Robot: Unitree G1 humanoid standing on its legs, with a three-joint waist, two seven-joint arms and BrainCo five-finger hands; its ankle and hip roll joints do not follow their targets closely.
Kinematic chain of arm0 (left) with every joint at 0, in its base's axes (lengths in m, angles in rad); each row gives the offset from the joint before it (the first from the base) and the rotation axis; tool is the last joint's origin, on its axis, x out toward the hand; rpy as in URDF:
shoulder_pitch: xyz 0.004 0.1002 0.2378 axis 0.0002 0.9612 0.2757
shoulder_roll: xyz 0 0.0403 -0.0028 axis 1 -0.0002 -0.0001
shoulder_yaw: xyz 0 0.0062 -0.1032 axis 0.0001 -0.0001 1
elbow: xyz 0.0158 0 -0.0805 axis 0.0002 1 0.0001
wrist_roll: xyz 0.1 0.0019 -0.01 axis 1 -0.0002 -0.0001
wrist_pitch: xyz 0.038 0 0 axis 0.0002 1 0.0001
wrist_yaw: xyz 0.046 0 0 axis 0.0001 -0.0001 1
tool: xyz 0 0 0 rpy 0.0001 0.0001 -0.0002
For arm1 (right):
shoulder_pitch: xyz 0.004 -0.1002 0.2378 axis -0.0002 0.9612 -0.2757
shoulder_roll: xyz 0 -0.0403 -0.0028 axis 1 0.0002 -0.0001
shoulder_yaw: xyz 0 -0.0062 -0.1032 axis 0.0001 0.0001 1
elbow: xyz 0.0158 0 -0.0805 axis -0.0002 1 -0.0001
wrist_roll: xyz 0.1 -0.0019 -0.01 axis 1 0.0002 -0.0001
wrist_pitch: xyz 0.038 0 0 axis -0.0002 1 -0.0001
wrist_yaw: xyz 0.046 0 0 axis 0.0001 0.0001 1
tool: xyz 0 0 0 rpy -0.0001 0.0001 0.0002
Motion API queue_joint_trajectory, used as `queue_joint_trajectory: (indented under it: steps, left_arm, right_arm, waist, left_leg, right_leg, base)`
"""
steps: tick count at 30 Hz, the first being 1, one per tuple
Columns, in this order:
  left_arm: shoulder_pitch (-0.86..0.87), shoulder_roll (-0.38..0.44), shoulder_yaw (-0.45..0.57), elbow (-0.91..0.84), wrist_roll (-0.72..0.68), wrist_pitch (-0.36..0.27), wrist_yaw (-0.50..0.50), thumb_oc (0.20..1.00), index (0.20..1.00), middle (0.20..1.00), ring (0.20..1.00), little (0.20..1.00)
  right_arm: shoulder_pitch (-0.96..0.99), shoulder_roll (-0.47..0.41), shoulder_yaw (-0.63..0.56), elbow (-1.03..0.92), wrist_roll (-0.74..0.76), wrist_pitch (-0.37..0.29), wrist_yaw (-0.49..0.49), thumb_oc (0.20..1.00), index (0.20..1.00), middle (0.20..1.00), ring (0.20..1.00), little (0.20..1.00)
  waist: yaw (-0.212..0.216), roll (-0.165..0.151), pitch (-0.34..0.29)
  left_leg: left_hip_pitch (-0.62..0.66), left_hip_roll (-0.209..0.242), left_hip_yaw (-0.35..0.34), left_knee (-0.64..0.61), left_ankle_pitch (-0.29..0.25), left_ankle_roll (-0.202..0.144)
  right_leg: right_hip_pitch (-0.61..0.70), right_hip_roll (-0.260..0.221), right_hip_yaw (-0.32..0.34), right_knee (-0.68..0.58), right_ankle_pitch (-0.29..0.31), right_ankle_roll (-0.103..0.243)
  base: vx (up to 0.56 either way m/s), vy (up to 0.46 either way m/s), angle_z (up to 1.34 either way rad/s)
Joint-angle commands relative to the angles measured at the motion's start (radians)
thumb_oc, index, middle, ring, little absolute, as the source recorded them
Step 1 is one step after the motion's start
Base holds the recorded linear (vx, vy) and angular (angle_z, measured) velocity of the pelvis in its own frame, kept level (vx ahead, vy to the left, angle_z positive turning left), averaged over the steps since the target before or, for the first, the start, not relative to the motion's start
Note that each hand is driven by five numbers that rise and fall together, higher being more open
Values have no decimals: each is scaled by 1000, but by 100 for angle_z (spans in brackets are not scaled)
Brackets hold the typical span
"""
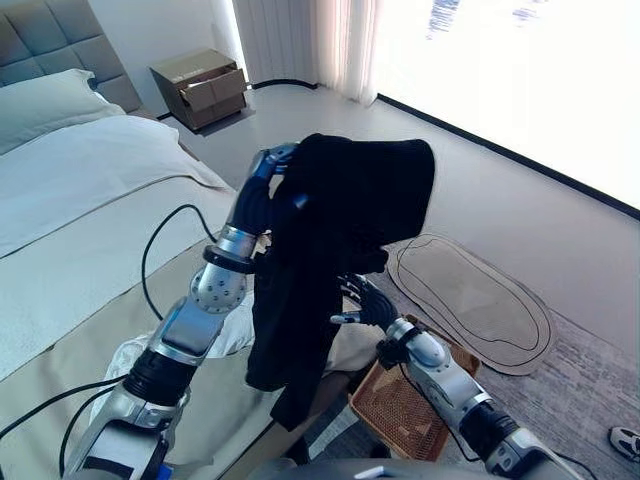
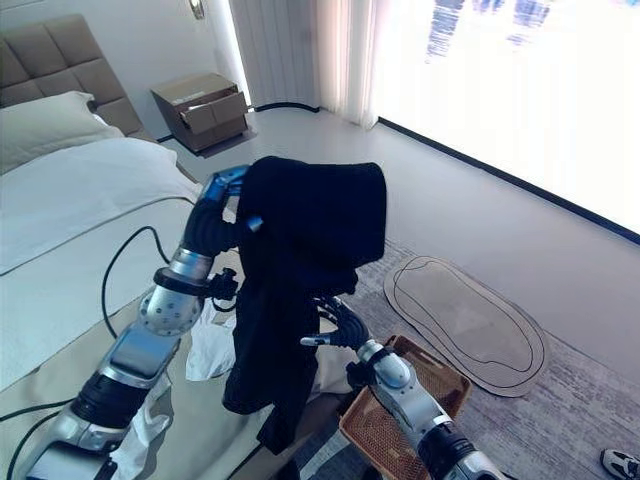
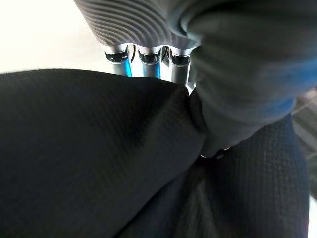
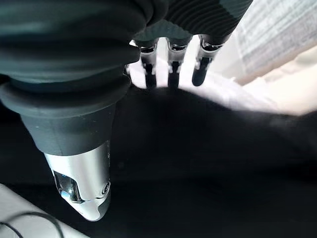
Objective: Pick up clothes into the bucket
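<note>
left hand [image 1: 268, 185] — grips black garment [image 1: 340, 230] aloft | right hand [image 1: 362, 303] — touching it

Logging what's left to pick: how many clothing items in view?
2. A black garment hangs from the raised left hand; a white garment lies on the bed. More may be hidden behind the black one.

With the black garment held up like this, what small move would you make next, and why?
Probably swing the left hand towards the robot's right and lower it. It holds the black garment up with the cloth hanging beside the bed, while the woven basket sits on the floor lower right, under the right hand.
</note>
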Motion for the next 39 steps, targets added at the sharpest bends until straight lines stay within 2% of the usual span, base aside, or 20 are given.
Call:
queue_joint_trajectory:
  steps: [1,7,8,9,10,11,17,24,30,31,34,36,39]
  left_arm:
    - [-185,-37,-1,-71,-122,-48,8,200,200,200,200,200]
    - [-281,-97,-63,-95,-155,-42,3,200,200,200,200,200]
    - [-282,-98,-63,-94,-155,-43,3,200,200,200,200,200]
    - [-298,-104,-69,-91,-152,-42,2,200,200,200,200,200]
    - [-308,-103,-72,-85,-151,-42,0,200,200,200,200,200]
    - [-324,-106,-72,-80,-147,-42,0,200,200,200,200,200]
    - [-347,-102,-62,-53,-153,-48,-4,200,200,200,200,200]
    - [-320,-66,0,-43,-157,-54,18,200,200,200,200,200]
    - [-175,6,151,-18,-81,-64,110,200,200,200,200,200]
    - [-171,5,152,-20,-81,-64,110,200,200,200,200,200]
    - [-23,-5,266,20,-78,-82,159,200,200,200,200,200]
    - [23,-15,285,29,-80,-86,165,200,200,200,200,200]
    - [169,-35,345,71,-90,-89,157,200,200,200,200,200]
  right_arm:
    - [-71,57,34,-37,38,-22,-24,1000,1000,1000,1000,1000]
    - [-132,82,96,-53,110,-11,8,1000,1000,1000,1000,1000]
    - [-133,81,95,-53,111,-11,9,884,884,884,884,884]
    - [-141,77,105,-58,126,-9,33,395,395,395,395,395]
    - [-142,72,112,-58,131,-7,44,200,200,200,200,200]
    - [-142,60,119,-61,146,-3,70,200,200,200,200,200]
    - [-124,33,108,-19,133,-3,89,200,200,200,200,200]
    - [-19,-20,15,10,90,-10,45,200,200,200,200,200]
    - [114,-63,-198,-32,116,-56,-33,200,200,200,200,200]
    - [118,-65,-197,-35,116,-54,-33,200,200,200,200,200]
    - [180,-81,-347,-98,137,-99,-88,200,200,200,200,200]
    - [196,-84,-383,-113,145,-109,-103,200,200,200,200,200]
    - [226,-77,-502,-180,180,-149,-142,200,200,200,200,200]
  waist:
    - [9,-37,-55]
    - [11,-39,-54]
    - [11,-38,-53]
    - [12,-39,-53]
    - [12,-39,-55]
    - [13,-39,-57]
    - [13,-40,-65]
    - [3,-42,-69]
    - [-11,-46,-70]
    - [-11,-45,-71]
    - [-19,-50,-69]
    - [-21,-50,-70]
    - [-23,-52,-67]
  left_leg:
    - [1,75,-9,24,-66,-37]
    - [-5,74,-12,25,-62,-37]
    - [-5,74,-12,25,-62,-37]
    - [-6,74,-12,26,-61,-37]
    - [-6,75,-12,26,-61,-38]
    - [-7,75,-12,25,-61,-39]
    - [-2,75,-11,21,-61,-39]
    - [6,75,-4,19,-63,-39]
    - [14,76,6,19,-66,-39]
    - [15,77,6,19,-66,-39]
    - [20,78,14,18,-69,-38]
    - [21,79,16,18,-70,-38]
    - [21,81,19,19,-73,-37]
  right_leg:
    - [-53,-148,-26,24,93,105]
    - [-56,-146,-24,22,97,104]
    - [-56,-146,-24,22,97,104]
    - [-55,-146,-24,22,97,103]
    - [-55,-146,-25,21,96,104]
    - [-54,-147,-29,21,96,104]
    - [-49,-145,-34,16,98,106]
    - [-43,-145,-32,12,100,109]
    - [-44,-141,-25,12,98,107]
    - [-43,-141,-24,12,98,107]
    - [-44,-139,-19,12,97,106]
    - [-44,-138,-17,12,97,106]
    - [-48,-136,-10,15,96,104]
  base:
    - [0,0,0]
    - [0,0,0]
    - [0,0,0]
    - [0,0,0]
    - [0,0,0]
    - [0,0,0]
    - [0,0,0]
    - [0,0,0]
    - [2,1,-1]
    - [13,6,-3]
    - [11,-3,-7]
    - [2,-2,-10]
    - [11,2,-7]
